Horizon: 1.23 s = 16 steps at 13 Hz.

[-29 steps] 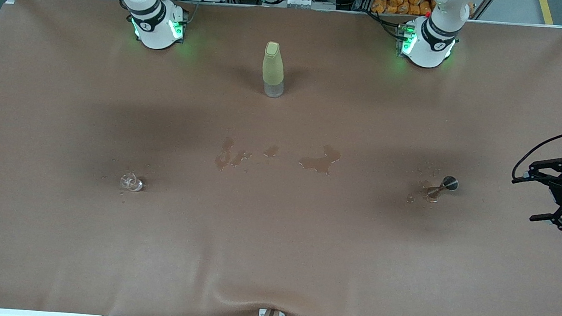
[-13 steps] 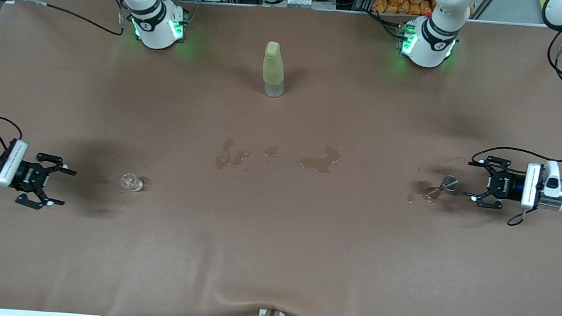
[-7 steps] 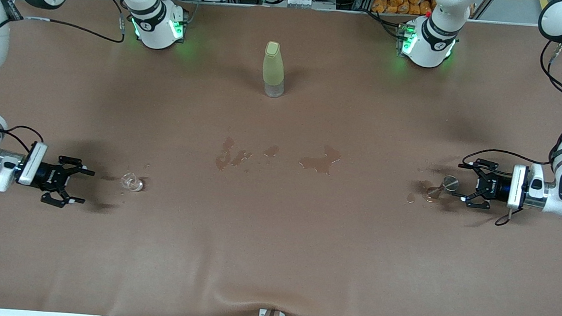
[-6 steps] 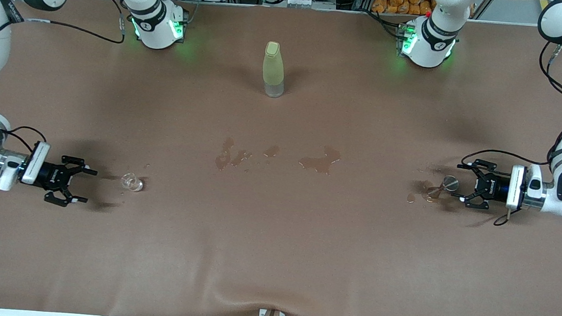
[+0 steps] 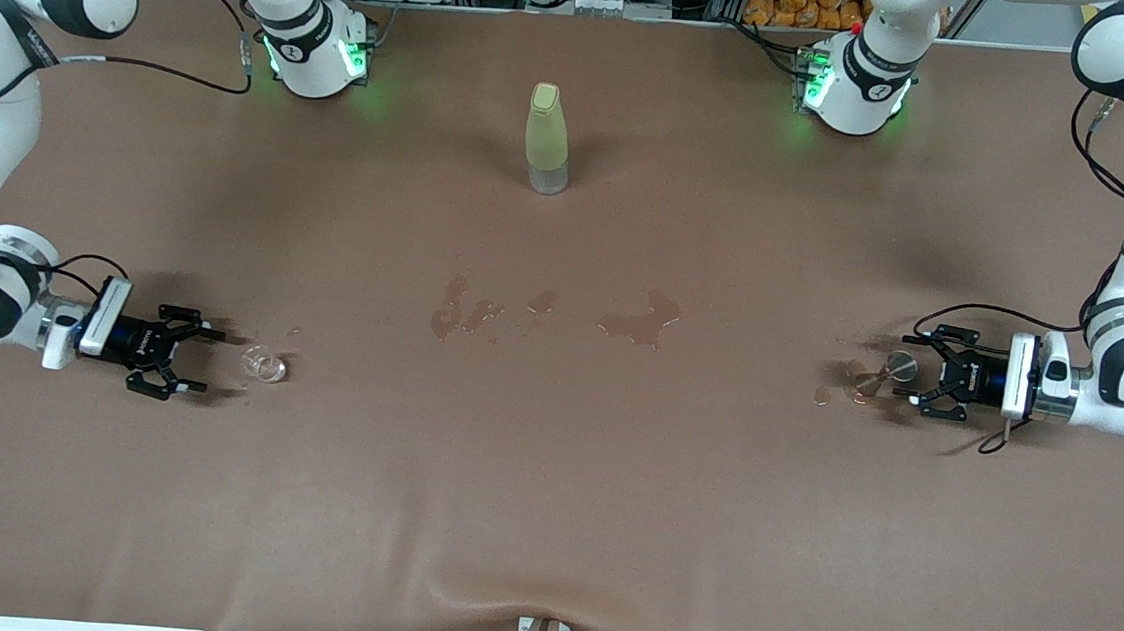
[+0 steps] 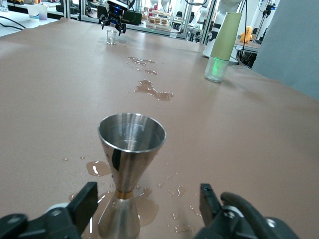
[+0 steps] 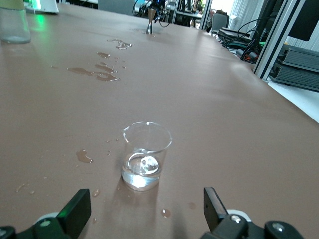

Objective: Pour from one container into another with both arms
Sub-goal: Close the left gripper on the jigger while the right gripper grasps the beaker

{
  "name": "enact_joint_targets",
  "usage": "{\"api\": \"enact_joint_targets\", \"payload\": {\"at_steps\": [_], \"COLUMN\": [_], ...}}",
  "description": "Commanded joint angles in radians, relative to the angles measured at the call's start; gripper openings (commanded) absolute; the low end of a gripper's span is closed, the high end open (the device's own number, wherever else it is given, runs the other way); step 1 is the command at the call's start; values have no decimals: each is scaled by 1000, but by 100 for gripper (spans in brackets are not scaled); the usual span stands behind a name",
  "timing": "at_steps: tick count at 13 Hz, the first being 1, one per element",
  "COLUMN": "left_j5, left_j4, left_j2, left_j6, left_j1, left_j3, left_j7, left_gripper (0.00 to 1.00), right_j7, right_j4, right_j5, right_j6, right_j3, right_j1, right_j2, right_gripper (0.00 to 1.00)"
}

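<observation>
The clear glass cup [image 5: 264, 364] is stood upright on the brown worktop [image 5: 546, 515] toward the right arm's end, well away from the edge nearest the front camera. A little clear liquid is seen in its bottom in the right wrist view [image 7: 146, 162], with small drops lying on the worktop around it. The right tool [image 5: 189, 360] is held low just beside the cup, on the side toward that end edge, with its fingers spread wide. The cup lies just ahead of the fingertips [image 7: 75, 210], in line with the gap between them but not yet between them, and nothing is touched or held.

The grey stemmed cup [image 5: 891, 368] is stood upright toward the left arm's end of the worktop, in a small puddle [image 5: 859, 384]. The left tool [image 5: 926, 375] is held low just beside it, its fingers spread apart to either side of the cup. In the left wrist view the stem and foot [image 6: 122, 199] are seen between the two fingertips [image 6: 85, 204], with a gap on each side, so the cup is not gripped.

A tall yellow-green bottle [image 5: 546, 138] is stood near the middle of the edge where the arm bases are mounted, and wet patches [image 5: 642, 324] are spread across the middle of the worktop.
</observation>
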Motion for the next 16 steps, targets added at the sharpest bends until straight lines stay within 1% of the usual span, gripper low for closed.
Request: {"api": "enact_joint_targets", "payload": {"at_steps": [1, 3, 4, 7, 8, 9, 10, 16], "left_j5": [-21, -21, -21, -21, -21, -21, -21, -19], "left_j4": [7, 7, 7, 9, 9, 9, 9, 10], "left_j2": [3, 3, 3, 3, 2, 0, 0, 2], "left_j6": [15, 16, 16, 18, 21, 26, 27, 33], "left_j1": [-11, -11, -13, -13, -13, -13, -14, -22], "left_j3": [-1, -1, -1, -1, -1, -1, -1, -1], "left_j7": [18, 18, 18, 18, 18, 18, 17, 17], "left_gripper": [59, 54, 49, 47, 43, 35, 30, 31], "right_j7": [-152, -174, -186, -222, -237, -245, -245, -260], "right_j4": [-3, -3, -3, -5, -5, -4, -5, -22], "right_j5": [70, 94, 107, 140, 140, 141, 140, 140], "right_j6": [-39, -65, -79, -120, -124, -131, -136, -137], "right_j3": [9, 9, 9, 7, 7, 7, 7, 7], "right_j1": [-31, -36, -39, -40, -40, -39, -39, -14], "right_j2": [53, 81, 95, 122, 127, 129, 129, 133], "right_gripper": [100, 100, 100, 100, 100, 100, 100, 100]}}
